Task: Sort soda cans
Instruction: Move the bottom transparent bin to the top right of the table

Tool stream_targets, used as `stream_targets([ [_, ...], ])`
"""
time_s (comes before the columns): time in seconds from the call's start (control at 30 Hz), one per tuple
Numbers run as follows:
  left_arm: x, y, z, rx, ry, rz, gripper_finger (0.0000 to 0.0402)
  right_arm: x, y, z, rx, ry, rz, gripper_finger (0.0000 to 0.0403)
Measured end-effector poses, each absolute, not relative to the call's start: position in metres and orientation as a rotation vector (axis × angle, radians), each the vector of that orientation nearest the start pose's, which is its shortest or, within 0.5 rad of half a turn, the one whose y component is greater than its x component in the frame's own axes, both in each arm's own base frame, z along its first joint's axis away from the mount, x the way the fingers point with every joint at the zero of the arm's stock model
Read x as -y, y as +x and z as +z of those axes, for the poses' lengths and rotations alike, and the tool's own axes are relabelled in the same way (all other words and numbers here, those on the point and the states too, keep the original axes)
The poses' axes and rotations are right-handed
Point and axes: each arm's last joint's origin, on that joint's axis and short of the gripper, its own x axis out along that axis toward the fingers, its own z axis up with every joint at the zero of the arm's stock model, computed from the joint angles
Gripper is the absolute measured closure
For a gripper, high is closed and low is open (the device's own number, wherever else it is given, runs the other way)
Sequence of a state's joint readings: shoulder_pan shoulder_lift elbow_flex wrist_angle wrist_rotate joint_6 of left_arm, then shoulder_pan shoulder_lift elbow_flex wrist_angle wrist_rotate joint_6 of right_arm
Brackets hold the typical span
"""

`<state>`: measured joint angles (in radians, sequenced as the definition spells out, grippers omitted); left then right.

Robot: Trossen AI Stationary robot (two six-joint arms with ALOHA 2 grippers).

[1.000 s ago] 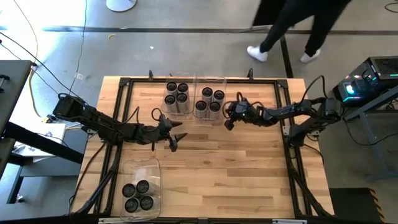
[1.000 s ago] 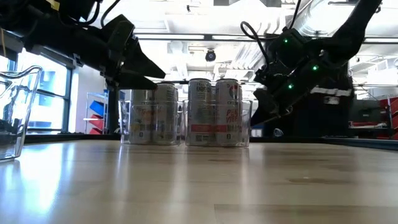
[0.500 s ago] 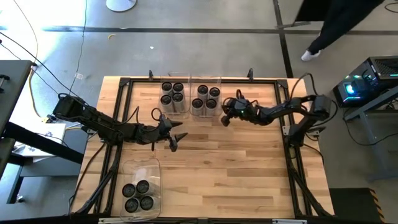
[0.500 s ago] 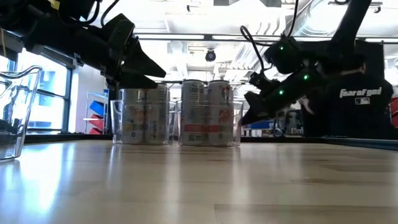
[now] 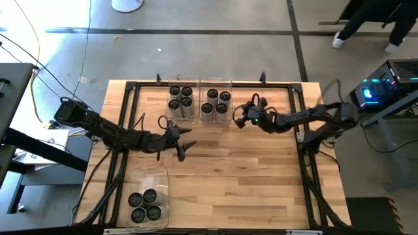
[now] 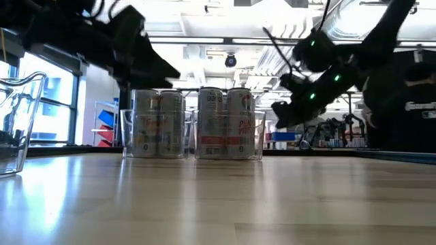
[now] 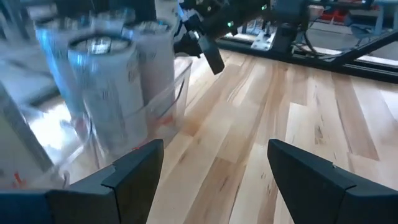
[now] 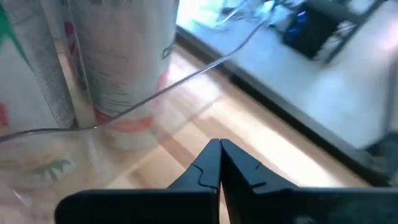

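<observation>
Nearest, four dark soda cans [image 5: 144,205] stood in a clear bin [image 5: 146,176] at the counter's [image 5: 248,176] front edge. Mid-counter, the left tool [image 5: 185,141] hung spread and empty. Farther back, the right tool [image 5: 238,121], pressed together, sat just beside, perhaps touching, two bins [image 5: 227,83] of silvery cans [image 5: 216,104].

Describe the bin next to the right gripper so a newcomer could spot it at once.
Start at the wooden table and look along its far edge, where two clear bins stand side by side, each holding four upright cans. The one you want is the right-hand bin, with the shut right gripper just beside it. A third bin of dark cans sits apart at the near left corner.
</observation>
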<state>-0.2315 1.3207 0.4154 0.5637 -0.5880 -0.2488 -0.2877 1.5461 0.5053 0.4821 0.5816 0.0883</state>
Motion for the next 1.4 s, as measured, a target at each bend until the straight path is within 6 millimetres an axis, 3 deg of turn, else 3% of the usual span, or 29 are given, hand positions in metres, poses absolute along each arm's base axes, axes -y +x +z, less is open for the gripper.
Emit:
stream_targets([
  [0.13,0.053,0.235,0.191,-0.241,0.007,0.371,0.012,0.067,0.242,0.159,-0.545,-0.066,-0.921,0.0403],
  [0.27,0.072,0.229,0.22,-0.283,0.137,0.337,0.012,0.034,0.235,0.177,-0.501,-0.061,-0.841,0.0403],
  [0.47,0.1,0.206,0.27,-0.587,0.294,0.213,0.012,-0.019,0.233,0.184,-0.434,0.007,-0.614,0.0403],
  [0.6,0.107,0.181,0.289,-0.857,0.223,0.157,0.012,-0.049,0.23,0.179,-0.421,0.049,-0.534,0.0403],
  [0.73,0.113,0.156,0.284,-1.106,0.02,0.155,0.0121,-0.072,0.227,0.17,-0.391,0.042,-0.559,0.0403],
  [0.87,0.121,0.136,0.266,-1.216,-0.105,0.171,0.0136,-0.087,0.223,0.159,-0.374,-0.009,-0.6,0.0403],
  [1.07,0.126,0.122,0.245,-1.203,-0.193,0.139,0.0177,-0.095,0.222,0.149,-0.386,-0.036,-0.607,0.0403],
  [1.4,0.112,0.123,0.214,-1.19,-0.196,0.152,0.0246,-0.095,0.223,0.149,-0.371,-0.03,-0.619,0.0403],
])
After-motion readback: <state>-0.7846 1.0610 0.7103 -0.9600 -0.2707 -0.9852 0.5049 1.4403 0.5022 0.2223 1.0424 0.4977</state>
